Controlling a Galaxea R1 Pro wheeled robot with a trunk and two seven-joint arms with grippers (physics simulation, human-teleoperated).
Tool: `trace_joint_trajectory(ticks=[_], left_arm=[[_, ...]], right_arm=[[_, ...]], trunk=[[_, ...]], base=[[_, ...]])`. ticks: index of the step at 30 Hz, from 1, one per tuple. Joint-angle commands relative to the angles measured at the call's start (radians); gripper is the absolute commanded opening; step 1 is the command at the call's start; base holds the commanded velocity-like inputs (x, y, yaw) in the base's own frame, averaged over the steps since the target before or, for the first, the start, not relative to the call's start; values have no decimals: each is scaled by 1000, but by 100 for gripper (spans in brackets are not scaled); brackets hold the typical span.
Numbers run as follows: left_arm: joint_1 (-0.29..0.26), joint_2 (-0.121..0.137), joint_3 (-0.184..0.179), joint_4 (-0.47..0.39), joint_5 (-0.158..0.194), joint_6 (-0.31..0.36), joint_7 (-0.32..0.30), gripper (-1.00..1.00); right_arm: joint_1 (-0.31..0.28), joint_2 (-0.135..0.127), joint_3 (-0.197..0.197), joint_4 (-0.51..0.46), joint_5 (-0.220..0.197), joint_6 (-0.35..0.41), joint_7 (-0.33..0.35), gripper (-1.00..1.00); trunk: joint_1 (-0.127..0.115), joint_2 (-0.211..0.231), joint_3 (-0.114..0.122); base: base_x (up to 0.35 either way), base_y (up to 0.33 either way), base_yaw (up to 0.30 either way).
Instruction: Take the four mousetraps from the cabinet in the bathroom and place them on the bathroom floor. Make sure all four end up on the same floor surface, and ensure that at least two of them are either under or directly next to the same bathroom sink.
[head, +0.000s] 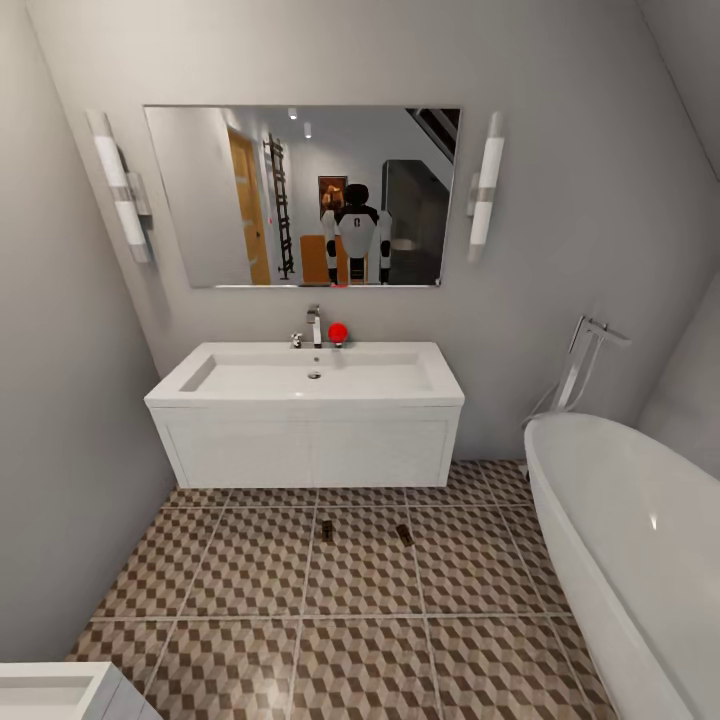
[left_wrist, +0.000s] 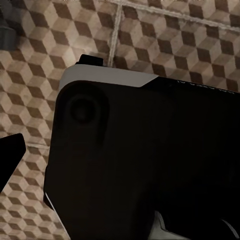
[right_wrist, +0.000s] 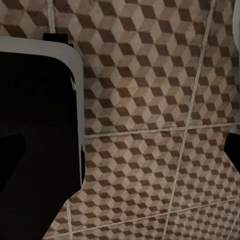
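The white box-shaped sink (head: 305, 435) hangs on the far wall, straight ahead. Two mousetraps lie on the cube-patterned bathroom floor (head: 250, 590) just in front of it: one (head: 327, 530) near the middle, the other (head: 404, 534) a little to its right. Both are tiny dark slabs, apart from each other and from the sink. A dark fingertip (left_wrist: 10, 156) of my left gripper hangs over the tiles beside my black base (left_wrist: 150, 165). A fingertip (right_wrist: 233, 150) of my right gripper shows at the frame's edge above bare tiles. Each finger stands wide and holds nothing.
A white oval bathtub (head: 640, 540) fills the right side, with a floor-standing tap (head: 585, 360). A mirror (head: 300, 195) above the sink reflects me and an orange-brown piece behind me. A red ball (head: 338, 333) sits by the faucet. A white fixture's corner (head: 60, 692) is at lower left.
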Motion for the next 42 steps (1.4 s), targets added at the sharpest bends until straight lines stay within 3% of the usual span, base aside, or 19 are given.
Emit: trace_joint_trajectory(ticks=[1,13,28,42], left_arm=[[2,0,-9,0,7,-9,4,100],[13,-4,-8,0,10,-42,3,100],[15,-22,-8,0,10,-49,-7,100],[16,-24,-8,0,10,-50,-9,100]], right_arm=[[0,0,-2,2,8,0,-3,100],[9,2,-2,2,9,-7,4,100],[10,1,-1,2,11,-8,18,100],[10,2,0,0,23,-9,19,100]], trunk=[[0,-1,-1],[0,-1,0],[0,-1,7],[0,-1,9]], base=[[0,0,0],[0,0,59],[0,0,244],[0,0,269]])
